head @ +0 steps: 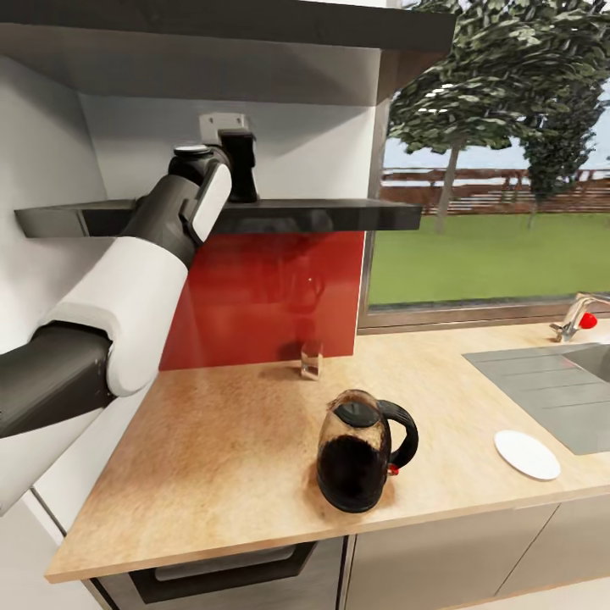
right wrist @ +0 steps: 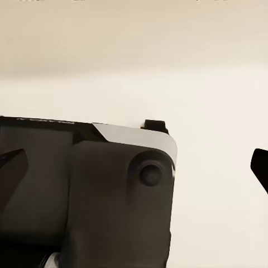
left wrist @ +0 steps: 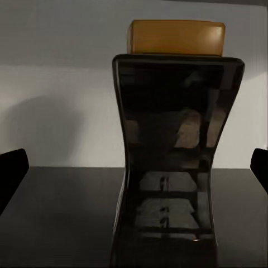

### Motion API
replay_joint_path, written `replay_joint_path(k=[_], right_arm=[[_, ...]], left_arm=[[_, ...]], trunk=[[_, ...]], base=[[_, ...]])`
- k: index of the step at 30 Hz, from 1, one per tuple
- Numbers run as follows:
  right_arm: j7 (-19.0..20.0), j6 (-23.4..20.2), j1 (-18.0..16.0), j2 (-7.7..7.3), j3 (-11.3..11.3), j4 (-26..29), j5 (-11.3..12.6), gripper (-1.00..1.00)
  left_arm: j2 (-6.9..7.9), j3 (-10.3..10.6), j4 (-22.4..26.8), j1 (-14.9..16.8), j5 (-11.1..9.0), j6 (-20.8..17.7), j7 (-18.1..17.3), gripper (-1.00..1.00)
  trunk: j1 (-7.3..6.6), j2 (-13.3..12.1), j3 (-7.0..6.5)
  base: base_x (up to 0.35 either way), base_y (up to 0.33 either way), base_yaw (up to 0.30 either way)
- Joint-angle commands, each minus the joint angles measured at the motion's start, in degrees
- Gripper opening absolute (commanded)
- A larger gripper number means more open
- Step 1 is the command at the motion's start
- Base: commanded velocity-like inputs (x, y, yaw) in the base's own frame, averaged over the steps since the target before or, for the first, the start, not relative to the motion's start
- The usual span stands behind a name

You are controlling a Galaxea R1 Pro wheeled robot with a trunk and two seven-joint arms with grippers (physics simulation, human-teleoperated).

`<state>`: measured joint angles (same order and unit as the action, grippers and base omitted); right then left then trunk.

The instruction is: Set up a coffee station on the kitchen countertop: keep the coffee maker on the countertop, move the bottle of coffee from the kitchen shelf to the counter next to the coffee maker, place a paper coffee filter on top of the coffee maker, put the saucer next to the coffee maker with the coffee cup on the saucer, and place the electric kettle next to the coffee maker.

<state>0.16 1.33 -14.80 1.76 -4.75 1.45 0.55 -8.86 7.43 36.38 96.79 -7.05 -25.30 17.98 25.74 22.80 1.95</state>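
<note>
left tool [left wrist: 134,167] open before coffee bottle [left wrist: 177,151].

The wooden tabletop [head: 212,474] carries a dark electric kettle [head: 360,462] standing upright near its front edge. Behind the kettle, close to the red backsplash, stands a small clear glass [head: 311,359]. To the kettle's right, well apart from it, a white saucer [head: 527,454] lies flat just in front of the sink's grey draining board [head: 542,390]. Above the kettle and further back, a dark shelf [head: 339,215] on the wall bears the dark bottle of coffee [left wrist: 176,162] with its tan lid, upright.
</note>
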Motion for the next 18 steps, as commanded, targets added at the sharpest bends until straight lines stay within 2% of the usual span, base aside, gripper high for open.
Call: replay_joint_path(k=[1,6,11,18], right_arm=[[0.02,0.14,-0.06,-0.01,-0.44,-0.05,0.06,1.0],[0.02,0.15,-0.06,-0.01,-0.44,-0.05,0.06,1.0],[0.02,0.15,-0.06,-0.01,-0.44,-0.05,0.06,1.0],[0.02,0.16,-0.06,-0.01,-0.44,-0.05,0.06,1.0]], left_arm=[[0.05,0.31,0.04,-0.07,-0.58,-0.21,0.49,1.0],[0.13,0.26,0.03,-0.52,-0.49,-0.23,0.41,1.0],[0.16,0.3,0.09,-0.63,-0.62,-0.21,0.39,1.0],[0.11,0.3,0.0,-0.63,-0.67,-0.28,0.31,1.0]], trunk=[[0.05,0.12,0.13],[0.05,0.12,0.13],[0.05,0.12,0.13],[0.05,0.12,0.13]], base=[[0.115,0.0,0.0],[0.196,0.0,0.0],[0.05,0.0,0.0],[0.156,0.0,0.0]])
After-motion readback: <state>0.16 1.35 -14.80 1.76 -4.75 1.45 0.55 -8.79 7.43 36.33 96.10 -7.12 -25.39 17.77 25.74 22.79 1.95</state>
